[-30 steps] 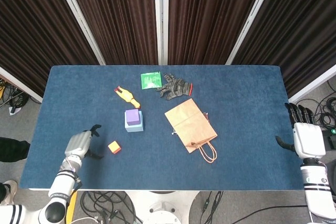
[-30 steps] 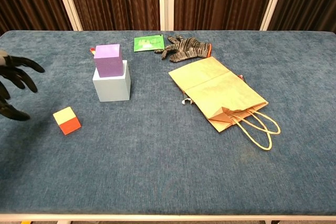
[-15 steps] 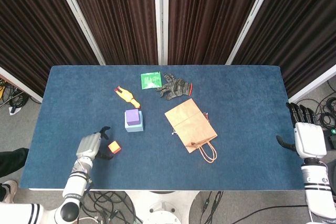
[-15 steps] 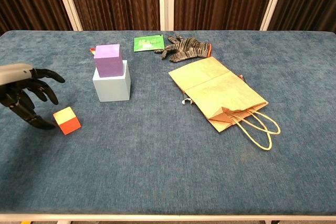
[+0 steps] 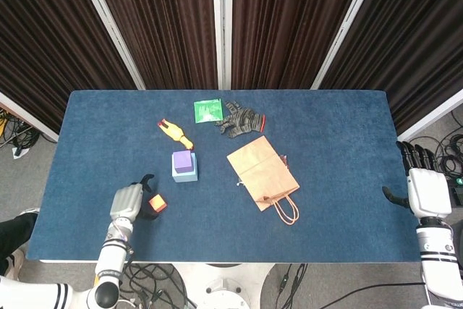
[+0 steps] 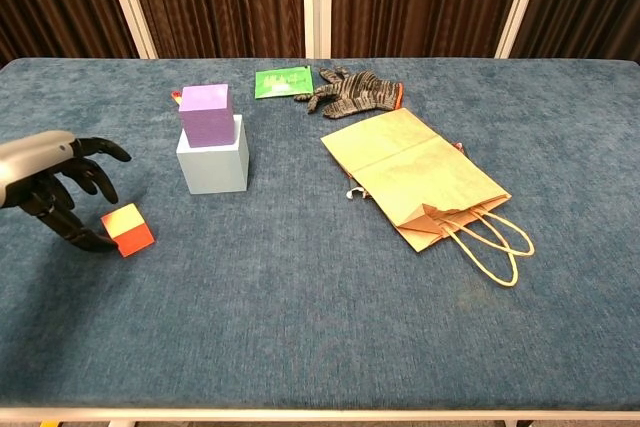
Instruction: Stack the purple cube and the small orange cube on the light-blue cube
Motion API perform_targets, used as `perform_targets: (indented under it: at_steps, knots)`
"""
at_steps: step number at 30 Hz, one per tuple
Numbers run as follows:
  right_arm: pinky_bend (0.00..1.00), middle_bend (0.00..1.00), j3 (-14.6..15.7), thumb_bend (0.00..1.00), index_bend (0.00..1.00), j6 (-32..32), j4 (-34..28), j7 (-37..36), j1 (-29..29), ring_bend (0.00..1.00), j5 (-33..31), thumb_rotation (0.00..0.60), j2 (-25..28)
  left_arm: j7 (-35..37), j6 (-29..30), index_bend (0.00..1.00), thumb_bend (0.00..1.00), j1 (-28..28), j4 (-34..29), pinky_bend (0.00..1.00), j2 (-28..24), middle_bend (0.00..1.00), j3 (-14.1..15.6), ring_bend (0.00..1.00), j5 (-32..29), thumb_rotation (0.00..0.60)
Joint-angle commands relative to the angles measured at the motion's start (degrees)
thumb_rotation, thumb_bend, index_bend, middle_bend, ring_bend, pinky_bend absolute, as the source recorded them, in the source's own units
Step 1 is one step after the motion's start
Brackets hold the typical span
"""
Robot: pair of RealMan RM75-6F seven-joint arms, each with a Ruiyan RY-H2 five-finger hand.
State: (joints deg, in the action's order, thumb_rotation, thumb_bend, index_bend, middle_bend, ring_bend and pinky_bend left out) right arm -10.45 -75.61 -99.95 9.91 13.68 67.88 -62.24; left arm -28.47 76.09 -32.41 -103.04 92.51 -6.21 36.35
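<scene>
The purple cube (image 5: 184, 161) (image 6: 206, 114) sits on top of the light-blue cube (image 5: 185, 173) (image 6: 213, 165) at centre-left of the table. The small orange cube (image 5: 158, 203) (image 6: 127, 228), yellow on top, lies on the cloth nearer the front left. My left hand (image 5: 129, 202) (image 6: 52, 185) hovers just left of it, fingers spread and curved round it, thumb low beside the cube; no grip shows. My right hand (image 5: 422, 189) hovers open just off the table's right edge, seen only in the head view.
A brown paper bag (image 5: 262, 171) (image 6: 422, 177) lies flat right of the stack. Behind are a grey knit glove (image 5: 240, 120) (image 6: 351, 91), a green packet (image 5: 208, 110) (image 6: 281, 81) and a yellow rubber chicken (image 5: 175, 132).
My left hand has moved right across the table and closed in on the orange cube, from well clear of it to right beside it. The cubes and the right hand have not moved.
</scene>
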Motion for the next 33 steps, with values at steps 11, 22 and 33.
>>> perform_targets:
  at_steps: [11, 22, 33]
  knots:
    - [0.00, 0.06, -0.28, 0.14, 0.00, 0.15, 0.56, -0.96, -0.15, 0.00, -0.62, 0.600, 0.12, -0.68, -0.38, 0.22, 0.12, 1.22, 3.33, 0.34, 3.08, 0.48, -1.51, 0.30, -0.02, 0.600]
    - [0.00, 0.06, -0.36, 0.14, 0.00, 0.49, 1.18, -1.93, -0.20, 0.00, -0.68, 0.600, 0.22, -1.35, 0.01, 0.23, 0.12, 1.68, 3.82, 0.34, 4.60, 0.49, -3.18, 0.31, 0.96, 0.600]
    - [0.00, 0.06, -0.35, 0.14, 0.00, 0.82, 1.38, -2.07, -0.14, 0.00, -0.84, 0.600, 0.16, -1.86, -0.70, 0.26, 0.13, 2.28, 4.70, 0.34, 5.24, 0.53, -3.89, 0.34, 0.60, 0.600]
